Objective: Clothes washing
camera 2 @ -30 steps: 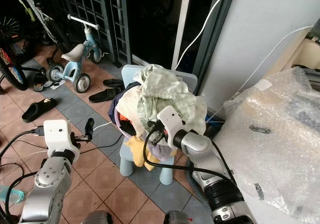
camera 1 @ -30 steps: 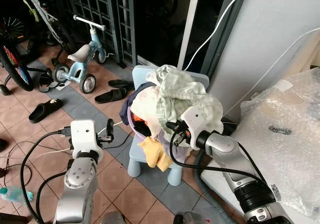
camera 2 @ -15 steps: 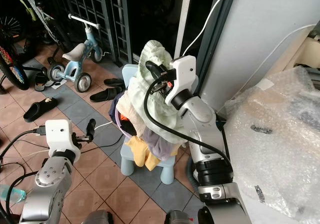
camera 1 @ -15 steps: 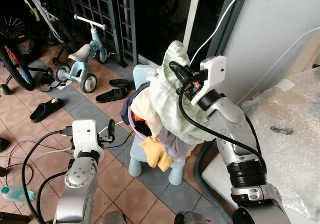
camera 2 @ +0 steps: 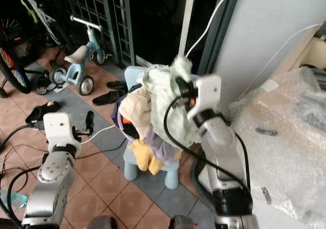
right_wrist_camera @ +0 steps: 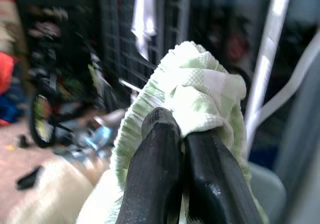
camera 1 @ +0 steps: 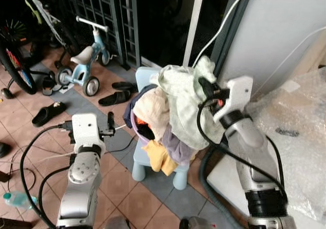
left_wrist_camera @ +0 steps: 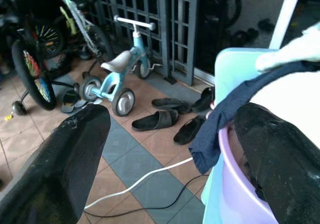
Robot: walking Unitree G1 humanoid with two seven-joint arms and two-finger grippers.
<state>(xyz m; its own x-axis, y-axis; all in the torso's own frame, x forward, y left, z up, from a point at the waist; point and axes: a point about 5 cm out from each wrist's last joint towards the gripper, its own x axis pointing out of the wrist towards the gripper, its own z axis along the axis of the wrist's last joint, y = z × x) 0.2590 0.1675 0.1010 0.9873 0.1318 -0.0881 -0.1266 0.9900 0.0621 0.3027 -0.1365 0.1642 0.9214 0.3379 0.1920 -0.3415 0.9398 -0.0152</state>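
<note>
- Hanging from the right gripper (right_wrist_camera: 182, 134), whose black fingers pinch it tight, a pale green checked cloth garment (camera 1: 186, 104) drapes above the heaped lilac plastic laundry basket (camera 1: 137, 132)
- Light blue plastic chair (camera 1: 175, 175) carries that basket
- Left gripper (left_wrist_camera: 165, 149) spread wide, beside the chair

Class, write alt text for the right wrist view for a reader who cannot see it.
Two black fingers of the right gripper are pressed together on a bunched pale green checked cloth. Behind them, blurred, are dark window grilles and a white pole.
</note>
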